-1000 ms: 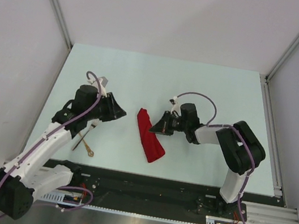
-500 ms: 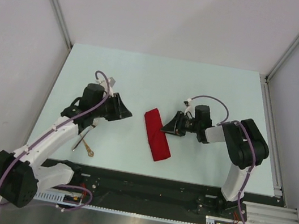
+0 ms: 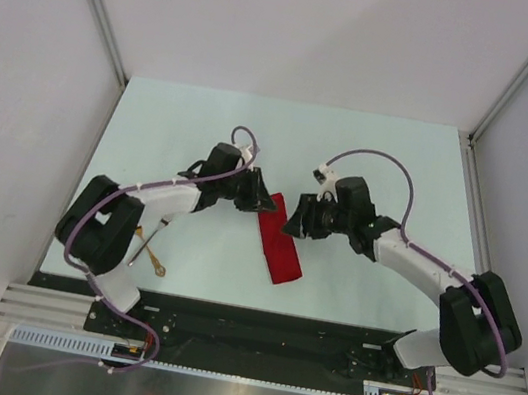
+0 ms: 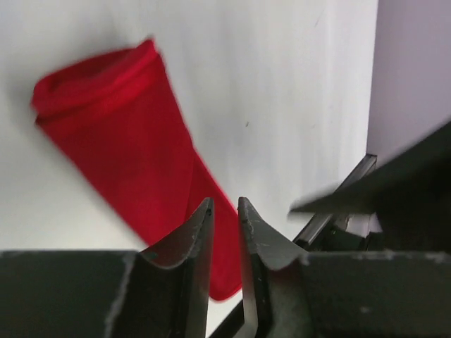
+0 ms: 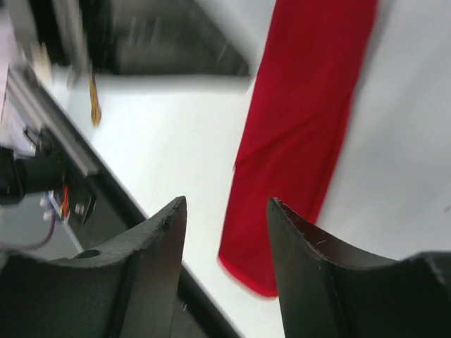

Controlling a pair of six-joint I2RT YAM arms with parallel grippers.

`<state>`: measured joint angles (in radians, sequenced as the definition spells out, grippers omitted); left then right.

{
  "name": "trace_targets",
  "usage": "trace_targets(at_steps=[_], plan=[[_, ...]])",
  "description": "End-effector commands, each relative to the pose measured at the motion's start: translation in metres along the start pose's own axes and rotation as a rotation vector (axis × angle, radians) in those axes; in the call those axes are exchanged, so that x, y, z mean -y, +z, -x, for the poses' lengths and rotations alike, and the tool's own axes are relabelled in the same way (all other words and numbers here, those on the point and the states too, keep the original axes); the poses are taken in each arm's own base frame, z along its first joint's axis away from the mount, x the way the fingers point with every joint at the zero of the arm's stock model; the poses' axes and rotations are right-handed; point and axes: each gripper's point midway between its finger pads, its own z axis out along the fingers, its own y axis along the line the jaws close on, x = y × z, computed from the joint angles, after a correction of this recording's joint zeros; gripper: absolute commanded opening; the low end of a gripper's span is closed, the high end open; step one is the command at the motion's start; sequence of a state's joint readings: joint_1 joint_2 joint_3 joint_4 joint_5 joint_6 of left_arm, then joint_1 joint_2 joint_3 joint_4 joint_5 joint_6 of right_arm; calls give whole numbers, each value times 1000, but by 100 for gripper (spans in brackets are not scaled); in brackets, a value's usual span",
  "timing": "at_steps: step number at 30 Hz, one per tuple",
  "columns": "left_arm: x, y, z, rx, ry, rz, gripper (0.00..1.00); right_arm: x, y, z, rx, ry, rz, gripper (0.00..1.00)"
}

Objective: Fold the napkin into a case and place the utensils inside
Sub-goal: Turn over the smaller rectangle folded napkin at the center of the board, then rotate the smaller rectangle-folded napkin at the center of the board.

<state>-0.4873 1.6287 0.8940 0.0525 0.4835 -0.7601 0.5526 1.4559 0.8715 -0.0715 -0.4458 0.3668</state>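
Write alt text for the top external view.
A folded red napkin lies as a slanted strip between the arms, the left gripper and right gripper flanking its far end. Gold utensils lie beside the left arm.

Both arms have white link shells between black joint housings: the left arm [image 3: 157, 198] and the right arm [image 3: 415, 265]. A thin purple cable [image 3: 382, 158] loops along each. The left hand [image 4: 225, 204] and right hand [image 5: 227, 204] carry matte black, wedge-shaped fingers [image 5: 151, 246] with scuffed pale edges.
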Motion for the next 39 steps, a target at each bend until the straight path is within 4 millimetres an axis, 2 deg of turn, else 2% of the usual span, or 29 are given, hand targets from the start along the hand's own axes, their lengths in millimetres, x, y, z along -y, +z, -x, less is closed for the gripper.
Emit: trace_targets(at_steps=[1, 4, 5, 7, 10, 15, 19, 23, 25, 28, 29, 30, 31, 32, 33, 34, 35, 36, 37, 38, 39], plan=[[41, 18, 39, 51, 39, -138, 23, -19, -5, -56, -76, 40, 10, 53], [27, 35, 37, 25, 1, -100, 22, -32, -5, -63, -68, 53, 41, 47], [23, 38, 37, 20, -7, -93, 21, -38, -4, -74, -88, 45, 56, 45], [9, 48, 34, 4, -34, -60, 19, -40, 1, -78, -87, 31, 63, 42], [-8, 58, 33, 1, -60, -16, 18, -33, 7, -93, -115, 43, 57, 39], [-25, 69, 41, -3, -68, 50, 17, 5, 10, -109, -130, 58, -34, 36], [-42, 73, 47, 3, -39, 122, 17, 28, 8, -112, -133, 50, -84, 36], [-42, 73, 55, 21, -14, 131, 18, 34, 10, -109, -132, 32, -103, 35], [-40, 69, 54, 10, -13, 140, 19, 32, 8, -98, -114, 22, -121, 36], [-18, 56, 61, 27, 7, 105, 25, 20, 1, -84, -100, -16, -170, 41], [0, 43, 69, 60, 30, 79, 30, 14, -3, -76, -81, -28, -180, 42], [6, 36, 68, 61, 38, 79, 32, 6, -8, -83, -109, -36, -195, 46], [13, 27, 71, 81, 52, 76, 35, 1, -9, -72, -78, -43, -220, 47], [19, 19, 70, 89, 58, 78, 38, -3, -13, -73, -82, -40, -234, 48], [33, 0, 73, 123, 82, 56, 39, -10, -12, -72, -72, -19, -236, 50], [39, -9, 73, 138, 90, 47, 40, -21, -10, -75, -68, -30, -232, 51], [36, -17, 67, 141, 85, 51, 41, -29, -5, -77, -64, -27, -217, 51], [53, -38, 72, 186, 107, 18, 42, -34, -2, -79, -61, -21, -210, 52], [56, -46, 69, 196, 113, 12, 42, -47, 4, -84, -59, -14, -195, 51], [54, -56, 64, 200, 109, 16, 43, -45, 12, -85, -46, -12, -216, 51], [65, -73, 65, 233, 126, -7, 43, -47, 18, -89, -49, -9, -228, 49]])
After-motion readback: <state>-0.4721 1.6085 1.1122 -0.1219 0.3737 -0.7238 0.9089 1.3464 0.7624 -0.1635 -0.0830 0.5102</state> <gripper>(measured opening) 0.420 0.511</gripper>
